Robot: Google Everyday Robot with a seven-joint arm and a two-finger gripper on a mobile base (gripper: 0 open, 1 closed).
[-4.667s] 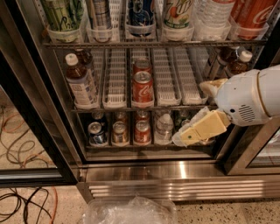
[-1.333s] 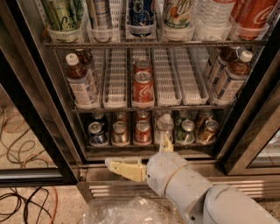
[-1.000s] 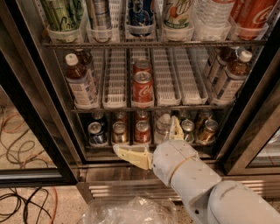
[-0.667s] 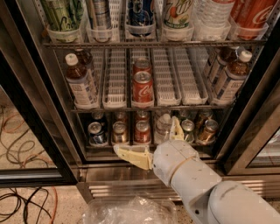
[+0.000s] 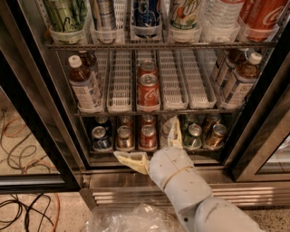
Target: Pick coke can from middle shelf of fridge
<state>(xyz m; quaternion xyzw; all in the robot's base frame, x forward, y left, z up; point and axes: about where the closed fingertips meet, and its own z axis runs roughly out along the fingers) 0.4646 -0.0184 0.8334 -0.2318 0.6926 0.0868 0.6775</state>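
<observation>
So the fridge [image 5: 43,118] is open, with black frames on both sides and a steel base at the bottom. The top rack has big bottles and cans sitting in clear plastic tubs. One on the far right is a red Coca-Cola bottle [image 5: 265,13].

The middle shelf [image 5: 172,79] is a wire rack with a row of white slotted lane trays. The leftmost lane holds a brown drink bottle with a white cap [image 5: 84,86], and the right end has two more like it [image 5: 242,79]. The coke can [image 5: 148,90] stands upright at the front of the centre lane, with another red can [image 5: 147,68] right behind it.

The white arm comes up from the lower right. Its gripper [image 5: 147,140] is down in front of the bottom shelf, well below the coke can and not touching it. The claw is spread wide with nothing in it. One cream finger points left along the base lip, the other sticks up in front of the bottom-row cans.

That bottom row has a blue can [image 5: 100,138], a brownish can [image 5: 124,137], a red one [image 5: 148,135], a green one [image 5: 194,136] and a gold one [image 5: 215,135]. There's crinkly clear plastic [image 5: 131,219] on the floor in front.
</observation>
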